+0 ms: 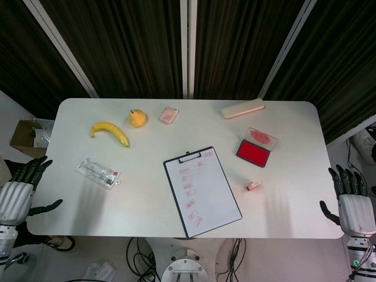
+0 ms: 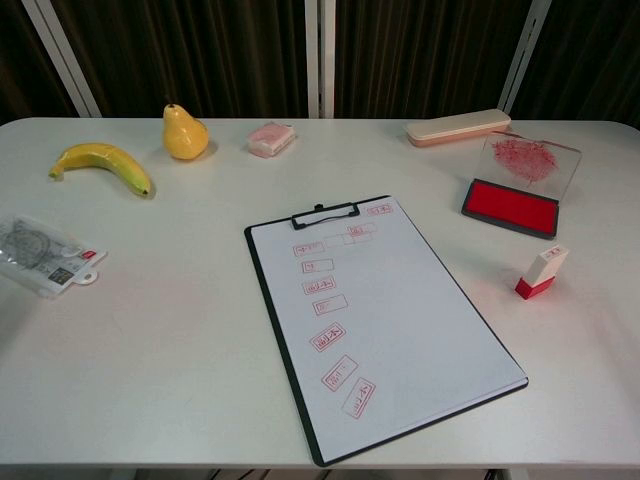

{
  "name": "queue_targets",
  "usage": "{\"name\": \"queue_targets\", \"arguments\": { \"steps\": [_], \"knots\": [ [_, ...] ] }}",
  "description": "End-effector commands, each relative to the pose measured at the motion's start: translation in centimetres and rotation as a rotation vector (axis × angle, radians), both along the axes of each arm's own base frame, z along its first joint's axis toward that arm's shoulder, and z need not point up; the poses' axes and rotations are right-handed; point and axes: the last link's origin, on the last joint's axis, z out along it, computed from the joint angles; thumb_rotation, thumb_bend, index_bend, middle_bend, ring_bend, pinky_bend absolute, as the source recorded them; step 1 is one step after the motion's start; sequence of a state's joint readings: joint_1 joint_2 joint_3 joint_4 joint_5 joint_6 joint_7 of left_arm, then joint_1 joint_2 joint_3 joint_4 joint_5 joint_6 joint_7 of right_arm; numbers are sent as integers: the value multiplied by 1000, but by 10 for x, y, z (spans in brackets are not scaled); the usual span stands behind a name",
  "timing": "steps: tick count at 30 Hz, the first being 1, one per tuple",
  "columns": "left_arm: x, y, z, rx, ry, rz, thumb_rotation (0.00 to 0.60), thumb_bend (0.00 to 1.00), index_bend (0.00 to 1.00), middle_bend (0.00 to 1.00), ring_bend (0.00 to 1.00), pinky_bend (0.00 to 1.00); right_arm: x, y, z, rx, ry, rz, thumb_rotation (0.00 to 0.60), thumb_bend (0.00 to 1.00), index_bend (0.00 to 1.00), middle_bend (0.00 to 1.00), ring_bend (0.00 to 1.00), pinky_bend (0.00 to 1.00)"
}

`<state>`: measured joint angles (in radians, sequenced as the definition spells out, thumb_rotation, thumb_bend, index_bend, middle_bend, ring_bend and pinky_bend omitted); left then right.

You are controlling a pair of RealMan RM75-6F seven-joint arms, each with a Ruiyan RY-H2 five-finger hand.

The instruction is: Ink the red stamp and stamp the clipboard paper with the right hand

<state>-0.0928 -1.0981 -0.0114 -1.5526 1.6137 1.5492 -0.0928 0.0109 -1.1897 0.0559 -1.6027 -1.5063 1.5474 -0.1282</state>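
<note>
The small red-and-white stamp (image 1: 253, 185) (image 2: 541, 272) stands on the table, right of the clipboard (image 1: 201, 190) (image 2: 380, 320). The clipboard's white paper carries several red stamp marks down its left side. The red ink pad (image 1: 253, 153) (image 2: 511, 206) lies open behind the stamp, its clear lid (image 1: 262, 137) (image 2: 531, 162) tipped back. My right hand (image 1: 351, 200) hangs open past the table's right edge, well apart from the stamp. My left hand (image 1: 20, 187) is open beyond the left edge. Neither hand shows in the chest view.
A banana (image 1: 110, 133) (image 2: 103, 163), a pear (image 1: 137, 118) (image 2: 185, 134), a pink wrapped block (image 1: 169, 114) (image 2: 271, 139) and a beige case (image 1: 242, 108) (image 2: 457, 127) lie along the back. A clear packet (image 1: 98, 173) (image 2: 42, 257) sits at the left.
</note>
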Motion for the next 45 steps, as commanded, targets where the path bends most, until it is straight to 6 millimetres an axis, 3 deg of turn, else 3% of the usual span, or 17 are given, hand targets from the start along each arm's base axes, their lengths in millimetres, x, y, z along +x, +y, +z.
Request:
{"name": "queue_targets", "arguments": {
  "steps": [1, 15, 16, 18, 20, 23, 29, 35, 45],
  "knots": [
    [0, 0, 0, 0, 0, 0, 492, 93, 110, 68, 88, 191, 0, -1, -1, 1, 1, 0, 600, 212, 0, 0, 0, 0],
    [1, 1, -1, -2, -1, -5, 492, 92, 110, 68, 88, 191, 2, -2, -2, 13, -1, 34, 600, 212, 0, 0, 2, 23],
    [1, 1, -2, -4, 0, -5, 492, 93, 110, 68, 88, 191, 3, -3, -2, 13, 6, 49, 600, 212, 0, 0, 40, 123],
    [1, 1, -2, -6, 1, -3, 494, 92, 110, 68, 88, 191, 5, -5, -3, 35, 13, 63, 600, 212, 0, 0, 218, 432],
    [0, 2, -2, -6, 1, -1, 495, 93, 109, 68, 88, 191, 8, -8, -4, 92, 30, 65, 600, 213, 0, 2, 462, 742],
    [0, 2, -3, -10, -1, 3, 494, 93, 110, 68, 88, 191, 12, -18, -8, 162, 98, 79, 600, 214, 0, 28, 630, 888],
    [-1, 4, -8, -25, -1, 14, 491, 93, 109, 68, 88, 191, 21, -39, -29, 257, 214, 155, 600, 200, 8, 96, 649, 900],
    [0, 6, -10, -31, 0, 9, 491, 93, 109, 68, 88, 191, 37, -60, -57, 334, 254, 247, 600, 177, 14, 98, 649, 900],
    [-1, 5, -11, -38, 3, 14, 494, 92, 110, 68, 88, 191, 46, -91, -101, 435, 267, 261, 600, 183, 77, 113, 649, 900]
  ]
}}
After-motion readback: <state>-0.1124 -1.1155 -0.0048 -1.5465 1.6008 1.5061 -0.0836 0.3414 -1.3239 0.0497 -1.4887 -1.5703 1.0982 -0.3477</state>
